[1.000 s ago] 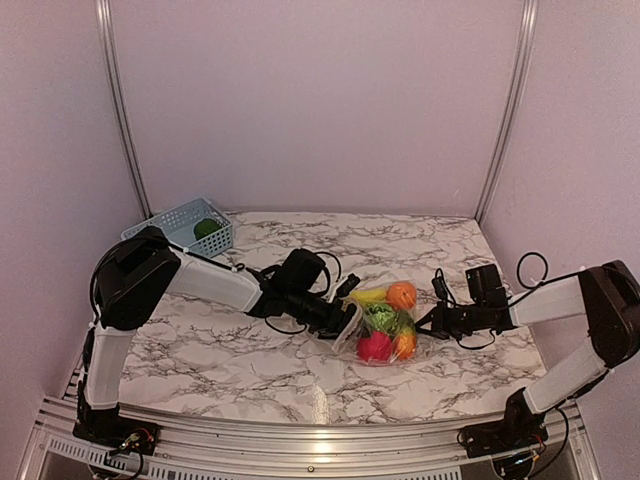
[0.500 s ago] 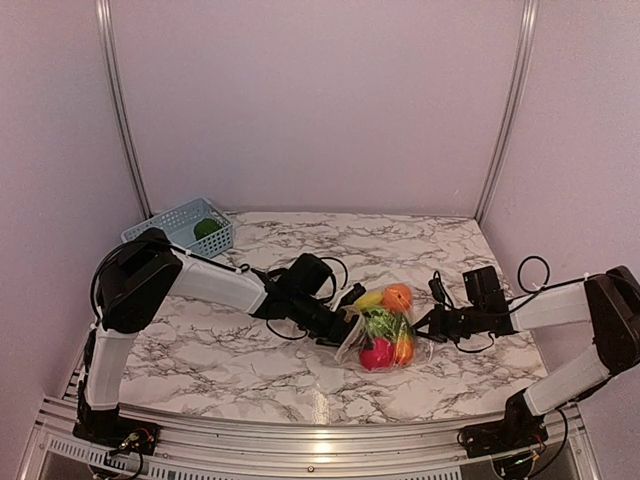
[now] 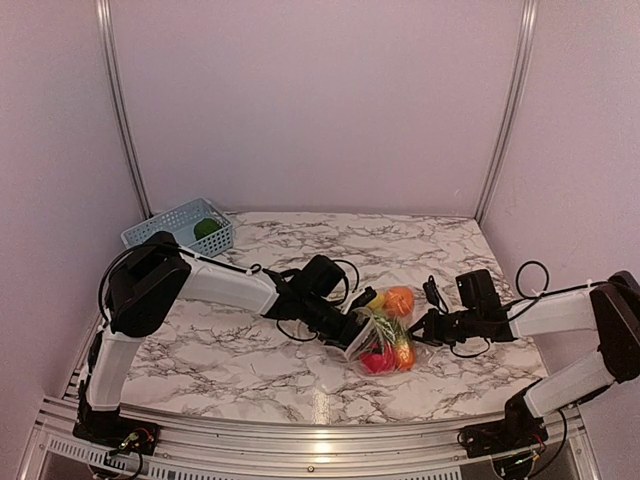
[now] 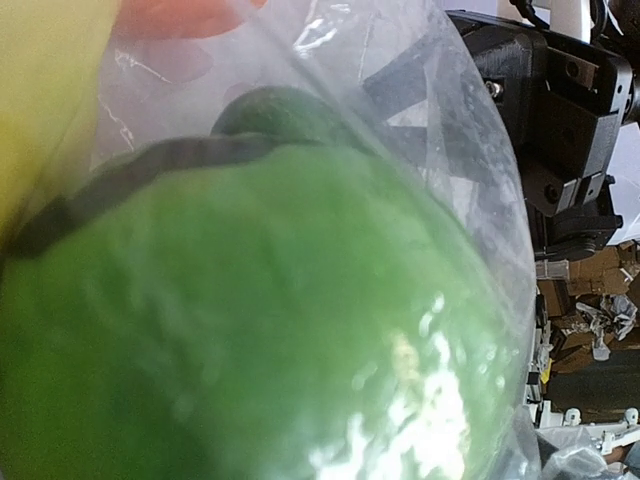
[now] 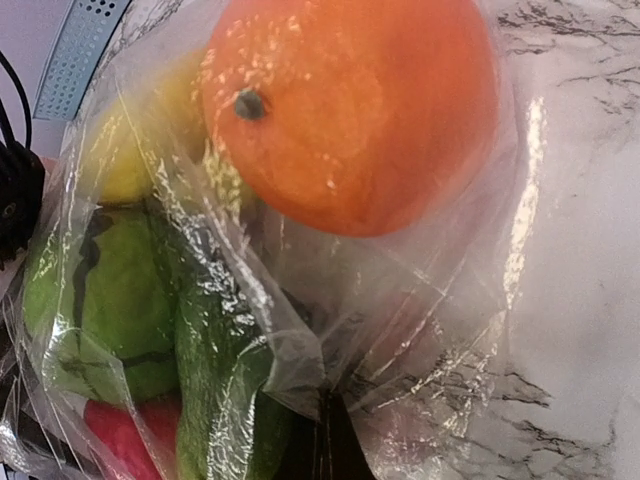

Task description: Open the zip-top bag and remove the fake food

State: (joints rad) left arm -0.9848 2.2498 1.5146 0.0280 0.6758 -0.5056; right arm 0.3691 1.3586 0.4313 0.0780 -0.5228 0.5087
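Note:
The clear zip-top bag (image 3: 388,335) lies mid-table with the fake food inside: an orange (image 3: 400,298), a yellow piece (image 3: 375,298), green pieces (image 3: 381,325), a red fruit (image 3: 374,361). My left gripper (image 3: 352,330) is pressed into the bag's left end. In the left wrist view a green fruit (image 4: 250,320) behind plastic fills the frame, and my fingers are hidden. My right gripper (image 3: 426,328) is shut on a fold of the bag (image 5: 440,330) at its right end. In its wrist view the orange (image 5: 350,110) and a green piece (image 5: 90,290) sit just beyond the right gripper (image 5: 335,440).
A blue lattice basket (image 3: 180,222) with a green object (image 3: 206,228) in it stands at the back left corner. The marble table (image 3: 250,370) is bounded by purple walls at the back and sides and a metal rail at the near edge.
My left gripper has pushed rightward into the bag's left end. The bag has bunched up narrower, and my right gripper has shifted slightly left while keeping its hold.

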